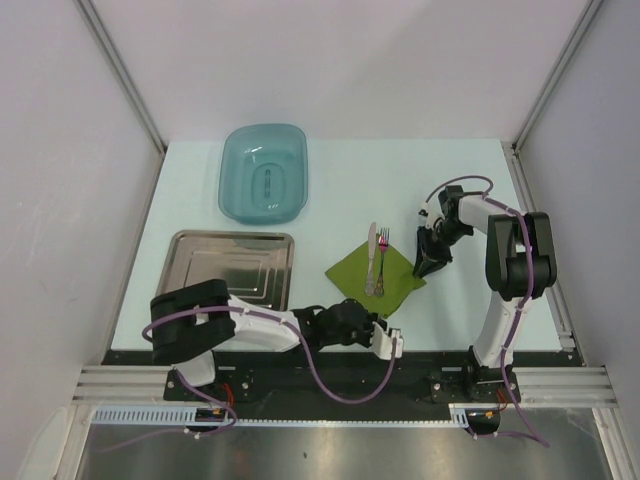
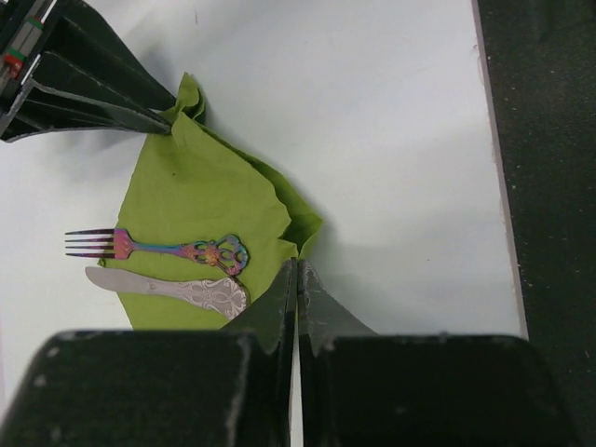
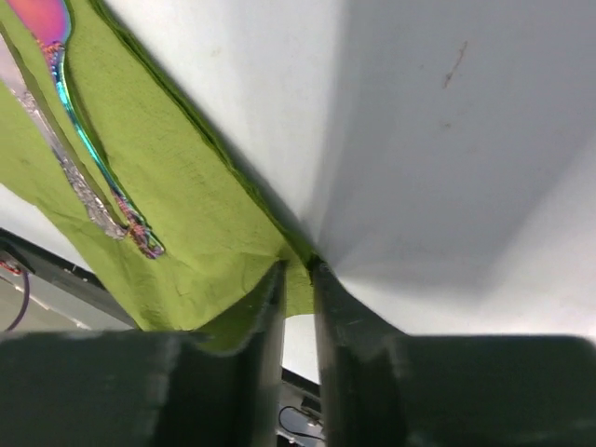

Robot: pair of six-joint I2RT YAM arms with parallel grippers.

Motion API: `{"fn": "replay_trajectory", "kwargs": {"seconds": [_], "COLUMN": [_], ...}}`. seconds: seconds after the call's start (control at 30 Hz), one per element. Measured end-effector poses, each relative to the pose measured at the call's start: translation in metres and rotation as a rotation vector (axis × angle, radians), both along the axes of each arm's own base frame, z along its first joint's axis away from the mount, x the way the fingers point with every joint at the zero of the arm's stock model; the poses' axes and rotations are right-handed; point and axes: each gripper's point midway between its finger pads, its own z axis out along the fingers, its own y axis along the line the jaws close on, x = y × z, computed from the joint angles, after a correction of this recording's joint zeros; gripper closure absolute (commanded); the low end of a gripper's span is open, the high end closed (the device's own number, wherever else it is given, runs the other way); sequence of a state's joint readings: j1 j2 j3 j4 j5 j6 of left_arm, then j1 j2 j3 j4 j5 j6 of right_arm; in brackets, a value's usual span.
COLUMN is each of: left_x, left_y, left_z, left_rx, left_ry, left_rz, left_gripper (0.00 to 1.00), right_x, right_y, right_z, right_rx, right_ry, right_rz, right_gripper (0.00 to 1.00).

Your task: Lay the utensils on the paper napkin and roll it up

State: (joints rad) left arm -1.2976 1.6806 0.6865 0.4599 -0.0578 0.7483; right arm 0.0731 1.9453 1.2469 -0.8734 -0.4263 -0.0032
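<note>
A steel tray [image 1: 230,262] lies at the left of the tabletop [image 1: 340,180], with a teal basin [image 1: 263,172] beyond it. The left hand [image 2: 296,277] is low at the near edge, its jaws pressed together on the near corner of the paper napkin [image 1: 392,278], which lies as a green diamond right of the tray. On the napkin lie the utensils, a knife [image 1: 371,255] and just right of it a fork [image 1: 383,250], side by side, handles on the paper, the blade and tines reaching past its far edge. The right hand [image 3: 298,272] is at the napkin's right corner, jaws a narrow slit apart with the crumpled corner between them
</note>
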Motion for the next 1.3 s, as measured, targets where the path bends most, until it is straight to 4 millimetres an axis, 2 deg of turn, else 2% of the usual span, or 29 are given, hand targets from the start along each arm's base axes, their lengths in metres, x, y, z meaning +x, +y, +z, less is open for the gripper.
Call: {"fn": "replay_trajectory", "kwargs": {"seconds": [0.07,0.1,0.23,0.43,0.53,0.7,0.83,1.03,1.2,1.3], "left_x": [0.003,0.004,0.013,0.024,0.025,0.022,0.024,0.042,0.055,0.063], "left_y": [0.000,0.000,-0.001,-0.003,-0.003,-0.002,-0.004,-0.006,-0.004,-0.004], "left_z": [0.001,0.001,0.004,0.012,0.015,0.015,0.019,0.033,0.039,0.042], "left_rx": [-0.001,-0.001,-0.003,-0.008,-0.010,0.005,0.002,-0.028,-0.045,-0.051], "left_ry": [0.014,0.022,0.061,0.107,0.116,0.139,0.159,0.178,0.196,0.215], "left_rz": [0.011,0.015,0.036,0.050,0.047,0.037,0.041,0.083,0.116,0.138], "left_gripper": [1.00,1.00,1.00,1.00,1.00,1.00,1.00,1.00,1.00,1.00], "right_x": [-0.001,-0.002,-0.003,-0.002,0.003,0.007,0.004,-0.022,-0.032,-0.034], "right_y": [0.003,0.004,0.005,0.003,0.005,0.015,0.031,0.052,0.053,0.053], "right_z": [0.002,0.004,0.009,0.014,0.025,0.045,0.054,0.038,0.017,0.015], "right_rx": [0.020,0.030,0.046,0.044,0.061,0.088,0.134,0.192,0.199,0.205], "right_ry": [0.008,0.011,0.017,-0.001,-0.036,-0.096,-0.113,-0.020,0.056,0.069], "right_rz": [-0.004,-0.004,0.005,0.029,0.030,0.042,0.064,0.101,0.095,0.092], "right_gripper": [0.52,0.45,0.43,0.55,0.61,0.68,0.75,0.78,0.78,0.76]}}
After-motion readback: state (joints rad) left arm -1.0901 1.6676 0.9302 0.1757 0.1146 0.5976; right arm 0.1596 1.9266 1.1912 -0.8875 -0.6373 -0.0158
